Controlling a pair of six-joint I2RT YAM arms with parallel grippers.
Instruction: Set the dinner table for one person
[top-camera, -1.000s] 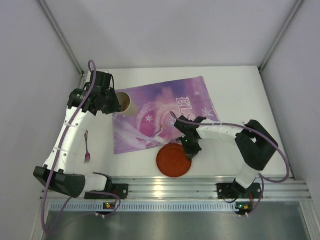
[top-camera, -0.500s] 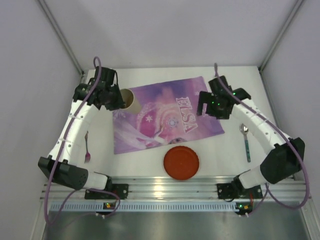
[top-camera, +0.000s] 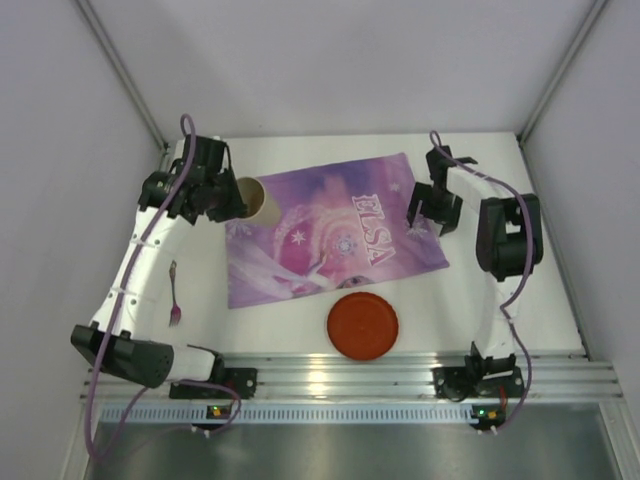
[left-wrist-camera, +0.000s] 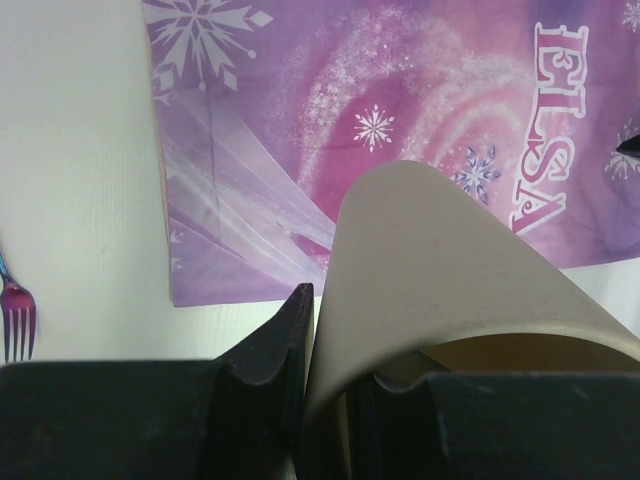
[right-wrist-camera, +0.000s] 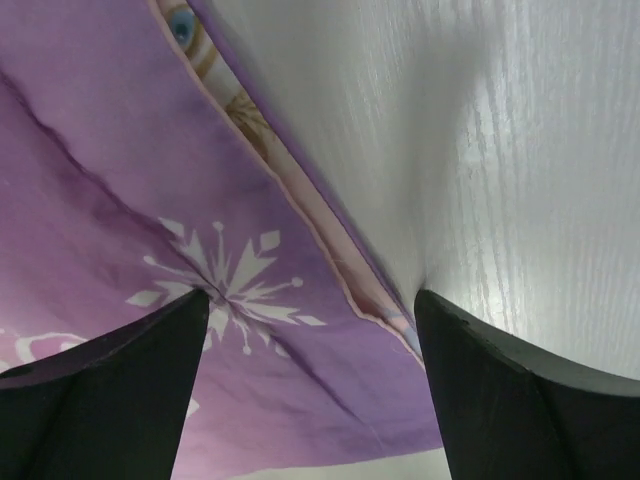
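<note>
On the white dinner table lies a purple "ELSA" placemat. My left gripper is shut on the wall of a beige paper cup at the mat's far left corner. In the left wrist view one finger is outside the cup and the other inside. My right gripper stands open over the mat's right edge. In the right wrist view, the right gripper has one finger over the placemat and the other over the bare table. A red plate sits near the front.
A fork with a pink head lies on the table left of the mat, under the left arm, and shows as the fork in the left wrist view. A silver rail runs along the near edge. Grey walls close in the back and sides.
The right gripper let go of the red plate, opened, and moved up to the placemat's right edge. The plate lies slightly further right. The left gripper still holds the cup in about the same place.
</note>
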